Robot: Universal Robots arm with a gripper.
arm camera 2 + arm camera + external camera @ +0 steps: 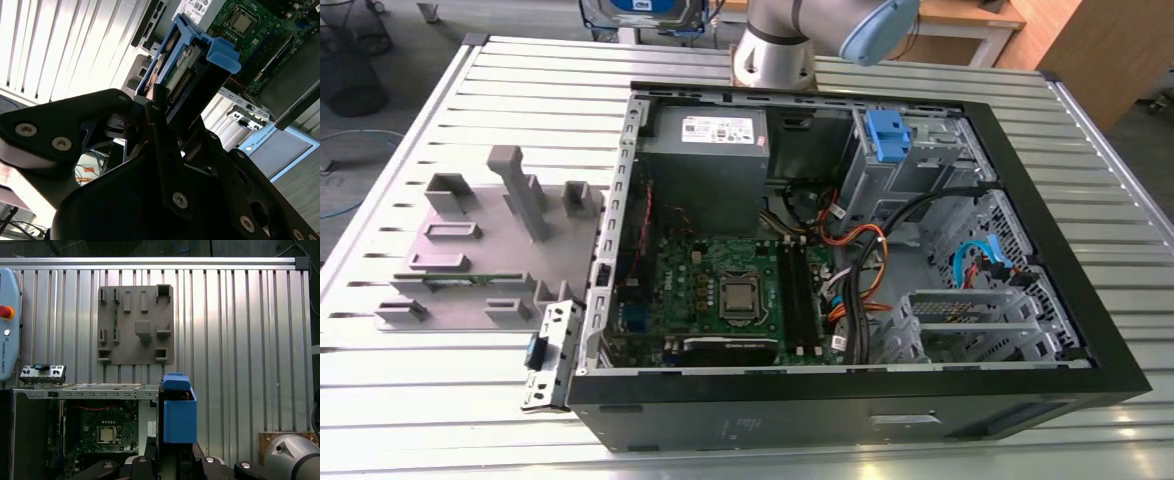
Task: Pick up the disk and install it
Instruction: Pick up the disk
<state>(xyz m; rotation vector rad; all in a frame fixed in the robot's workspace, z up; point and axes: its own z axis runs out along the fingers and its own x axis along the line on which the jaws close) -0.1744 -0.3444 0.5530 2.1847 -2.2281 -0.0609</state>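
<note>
Clamping the disk (185, 70) by its blue carrier, the end effector (167, 105) is closed around it.

Illegible print on white sticker (720, 129) of grey box (704, 180)

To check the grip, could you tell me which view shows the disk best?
The second wrist view: the disk shows drive, connector and carrier, clamped by the gripper. The first wrist view sees the disk end-on, blue carrier foremost.
</note>
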